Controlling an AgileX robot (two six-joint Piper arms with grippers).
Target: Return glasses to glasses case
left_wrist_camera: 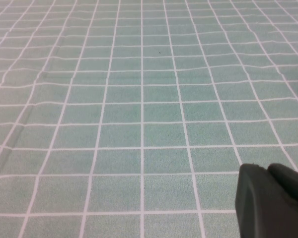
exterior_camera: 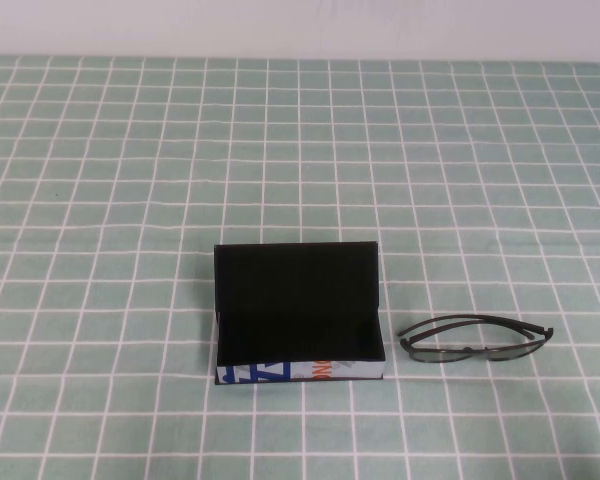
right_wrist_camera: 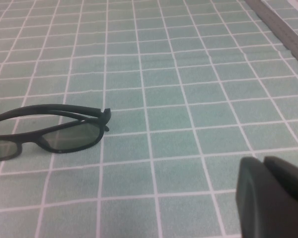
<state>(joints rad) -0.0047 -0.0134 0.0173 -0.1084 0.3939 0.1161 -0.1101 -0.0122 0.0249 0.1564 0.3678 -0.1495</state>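
Note:
The glasses case [exterior_camera: 300,372] stands open at the table's front centre, its black lid upright, its black inside empty and its white printed front facing me. The glasses [exterior_camera: 472,349] lie folded on the cloth just right of the case, apart from it. Part of them shows in the right wrist view [right_wrist_camera: 64,136]. Neither arm shows in the high view. My left gripper [left_wrist_camera: 267,168] is shut and empty over bare cloth. My right gripper [right_wrist_camera: 263,159] is shut and empty, short of the glasses and off to one side of them.
A green cloth with a white grid [exterior_camera: 130,200] covers the whole table up to the pale wall at the back. A grey strip [right_wrist_camera: 283,29] runs along the cloth near its edge in the right wrist view.

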